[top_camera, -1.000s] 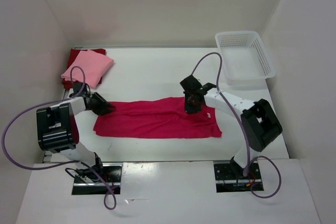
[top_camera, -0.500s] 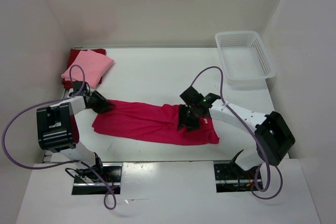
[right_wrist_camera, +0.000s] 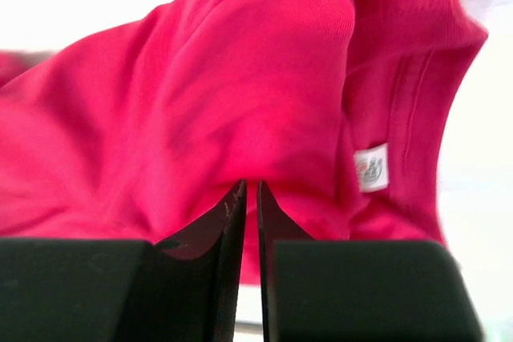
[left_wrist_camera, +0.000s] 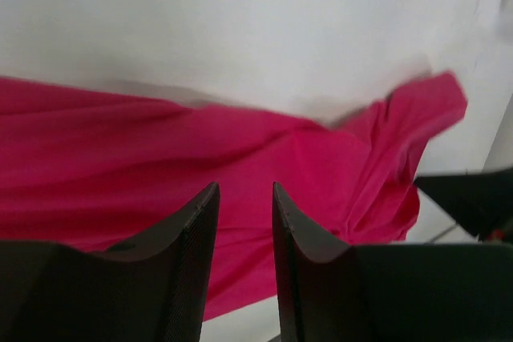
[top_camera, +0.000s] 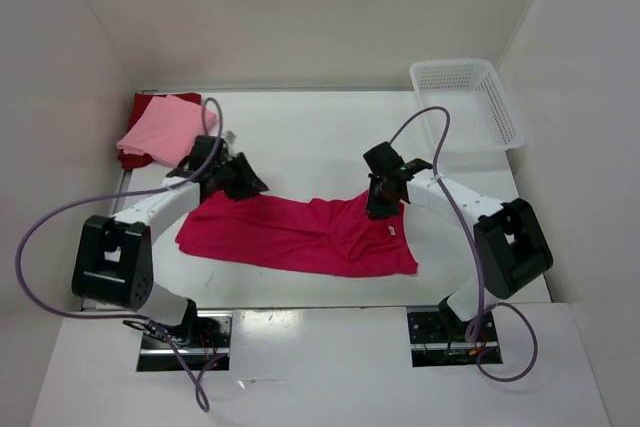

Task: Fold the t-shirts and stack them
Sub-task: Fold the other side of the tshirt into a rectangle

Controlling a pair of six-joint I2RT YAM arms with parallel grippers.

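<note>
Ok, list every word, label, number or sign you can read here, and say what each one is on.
White neck tag inside the crimson shirt: it carries small print or a logo, too blurred to read.
No other text shows: none on the pink shirt, none on the basket.

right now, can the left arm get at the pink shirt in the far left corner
Probably yes. The pink shirt lies uncovered on top of the dark red shirt, a little to the left of the left gripper and farther back, and nothing stands between them.
</note>
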